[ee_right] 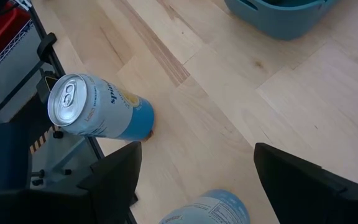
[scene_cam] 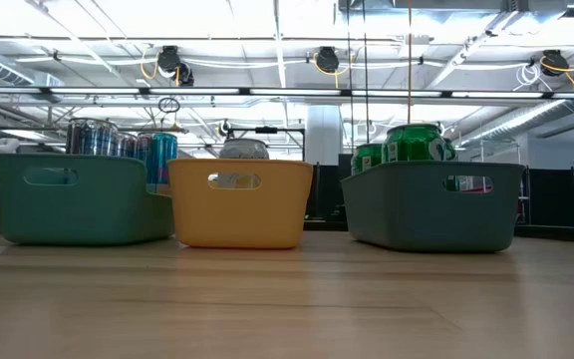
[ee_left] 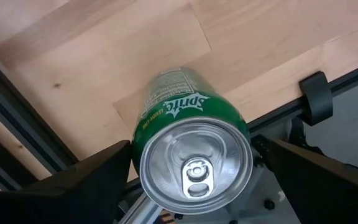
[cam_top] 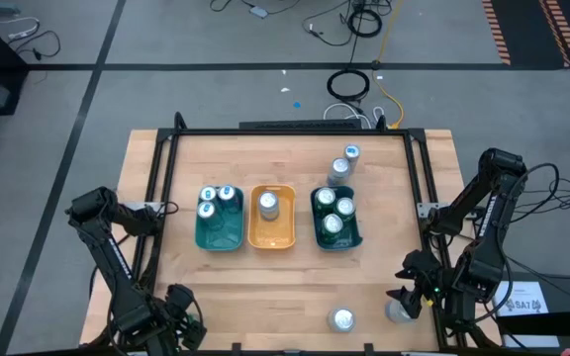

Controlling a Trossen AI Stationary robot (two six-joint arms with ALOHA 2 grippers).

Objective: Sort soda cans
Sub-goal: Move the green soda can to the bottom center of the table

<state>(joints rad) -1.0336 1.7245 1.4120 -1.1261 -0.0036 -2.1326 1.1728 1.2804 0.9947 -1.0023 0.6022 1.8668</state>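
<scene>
A green Sprite can (ee_left: 191, 137) stands on its base on the wood near the table's near left corner. My left gripper (cam_top: 171, 305) is open, one finger on each side of the can's top; the high view hides the can under the gripper. My right gripper (cam_top: 411, 295) is open near the near right edge, just over a pale blue can (ee_right: 207, 208) (cam_top: 399, 311). Another silver-and-blue can (ee_right: 98, 115) (cam_top: 342, 318) stands to its left. Two more cans (cam_top: 351, 153) (cam_top: 339, 170) stand behind the dark-green tray (cam_top: 356, 237). My left gripper (ee_left: 197, 143) has the green can's upper wall (ee_left: 166, 106) between its fingers, coming nearly straight down from above. Whether the fingers (ee_left: 92, 180) touch the can I cannot tell. The can stands upright with its base on the table.
Three trays sit in a row mid-table: teal (cam_top: 218, 237) with three blue cans, yellow (cam_top: 273, 235) with one silver can, and the dark-green one with three green cans (scene_cam: 414, 142). A black frame rail (ee_left: 316, 99) runs along the table's edges. Bare wood lies between trays and near edge.
</scene>
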